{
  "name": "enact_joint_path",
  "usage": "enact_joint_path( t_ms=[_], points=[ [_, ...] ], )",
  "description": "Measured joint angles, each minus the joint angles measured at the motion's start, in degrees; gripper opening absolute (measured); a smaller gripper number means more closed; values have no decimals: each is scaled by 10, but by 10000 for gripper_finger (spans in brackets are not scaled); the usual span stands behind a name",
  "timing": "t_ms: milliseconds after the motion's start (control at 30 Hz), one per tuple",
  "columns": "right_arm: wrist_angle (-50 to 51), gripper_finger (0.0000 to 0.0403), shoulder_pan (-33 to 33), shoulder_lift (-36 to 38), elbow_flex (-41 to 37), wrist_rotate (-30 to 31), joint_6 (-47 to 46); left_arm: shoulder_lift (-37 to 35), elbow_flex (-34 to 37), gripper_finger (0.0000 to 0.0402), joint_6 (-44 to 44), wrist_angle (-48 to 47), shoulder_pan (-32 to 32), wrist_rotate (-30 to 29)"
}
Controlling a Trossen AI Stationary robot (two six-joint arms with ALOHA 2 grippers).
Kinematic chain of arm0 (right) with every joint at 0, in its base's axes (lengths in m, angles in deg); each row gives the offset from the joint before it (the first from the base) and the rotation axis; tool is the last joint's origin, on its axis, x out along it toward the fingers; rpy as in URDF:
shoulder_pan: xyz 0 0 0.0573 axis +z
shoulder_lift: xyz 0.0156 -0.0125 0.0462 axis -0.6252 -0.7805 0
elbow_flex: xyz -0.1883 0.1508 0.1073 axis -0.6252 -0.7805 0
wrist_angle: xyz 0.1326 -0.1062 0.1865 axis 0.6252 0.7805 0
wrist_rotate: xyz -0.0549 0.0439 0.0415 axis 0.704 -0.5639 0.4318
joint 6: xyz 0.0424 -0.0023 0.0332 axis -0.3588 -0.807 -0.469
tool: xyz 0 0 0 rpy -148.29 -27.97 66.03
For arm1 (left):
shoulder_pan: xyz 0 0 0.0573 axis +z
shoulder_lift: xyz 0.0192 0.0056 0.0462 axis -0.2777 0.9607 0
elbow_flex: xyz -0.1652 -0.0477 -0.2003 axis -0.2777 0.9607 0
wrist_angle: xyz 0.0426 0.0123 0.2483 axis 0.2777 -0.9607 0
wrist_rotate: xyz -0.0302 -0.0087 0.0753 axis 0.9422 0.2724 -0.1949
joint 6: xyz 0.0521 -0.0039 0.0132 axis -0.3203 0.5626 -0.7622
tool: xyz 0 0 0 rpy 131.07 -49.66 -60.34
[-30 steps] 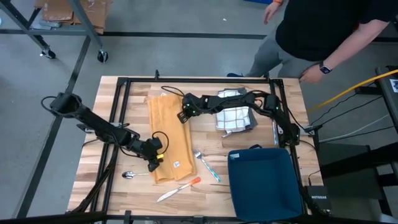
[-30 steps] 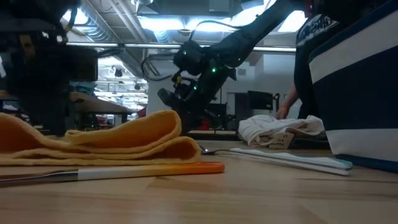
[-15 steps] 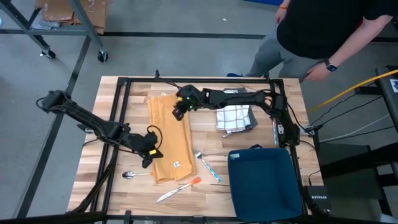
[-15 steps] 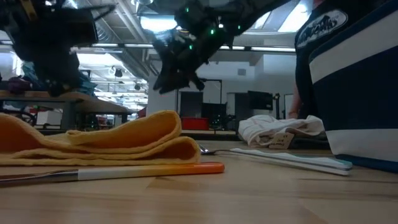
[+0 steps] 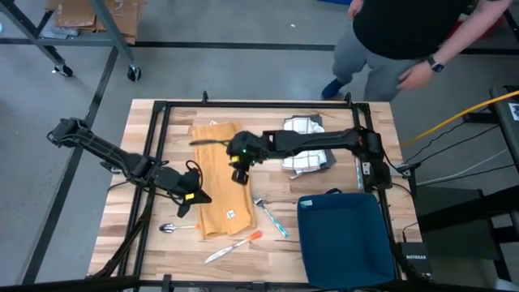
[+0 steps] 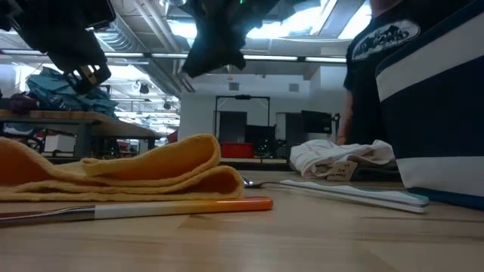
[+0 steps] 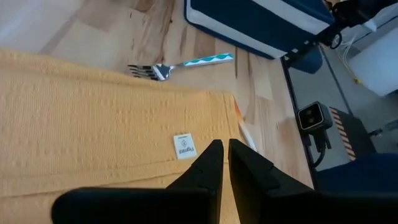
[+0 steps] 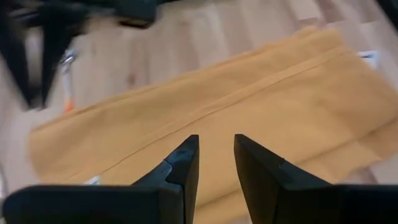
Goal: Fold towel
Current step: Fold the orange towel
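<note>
The yellow towel (image 5: 220, 207) lies folded in a long strip on the wooden table, running from the far edge toward the near one, with a white label (image 7: 185, 146) near its near end. In the low view its layers (image 6: 136, 170) bulge at a fold. My left gripper (image 5: 193, 197) hovers shut above the towel's left edge, and its tips (image 7: 222, 149) touch nothing. My right gripper (image 5: 235, 166) hangs open above the towel's middle, with nothing between its fingers (image 8: 216, 146). Both grippers are high in the low view, the left gripper (image 6: 76, 53) and the right gripper (image 6: 215, 38).
A white checked cloth (image 5: 304, 150) lies at the far right and a blue bin (image 5: 340, 239) at the near right. A teal-handled fork (image 5: 272, 215), a spoon (image 5: 170, 229) and an orange-handled knife (image 5: 235, 246) lie near the towel's near end. A person (image 5: 405, 40) stands beyond the far edge.
Both grippers have risen off the towel. My right gripper has climbed high and come a little toward the near edge, rolling as it went. My left gripper has lifted. The towel has stayed where it was.
</note>
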Motion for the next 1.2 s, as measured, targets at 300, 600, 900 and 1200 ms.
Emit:
enact_joint_path(
  t_ms=[300,600,900,1200],
  points=[
    [16,106,58,0,5,0,-1,0,0,21,-45,-2,0,3],
    [30,106,89,0,5,-10,2,4,0,132,-38,-1,-1,3],
    [45,106,109,0,5,-11,30,4,0,211,-107,-2,-38,7],
    [46,106,119,-2,5,-21,30,4,0,214,-176,-4,-101,8]
  ],
)
